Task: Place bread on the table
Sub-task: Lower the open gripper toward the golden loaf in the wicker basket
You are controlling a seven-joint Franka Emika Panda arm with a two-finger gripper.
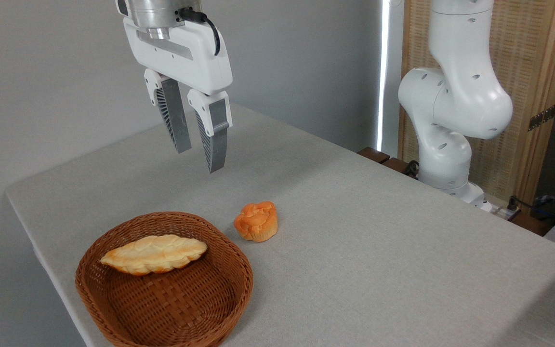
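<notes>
While the bread (154,254) lies inside the brown wicker basket (113,308), its long axis runs nearly left to right across the picture, tilted slightly so that the right pointed end sits a little higher and farther back than the left one; it rests against the rear inner wall of the basket, spanning most of its width, with the front half of the basket floor bare. The end effector (199,153) hangs well above the tabletop (378,250), up and behind the basket, released, its two ribbed fingers (176,120) pointing down with a wide gap between them and nothing held. Just beside the basket's right rear rim, apart from it, sits a small round orange bun (256,221). The basket stands near the front left edge of the tabletop, close to the rounded left corner. To the right of the bun and basket the grey surface stretches wide and bare toward the right edge, and behind them it runs bare to the far edge. The white arm base (446,144) stands beyond the right rear edge
</notes>
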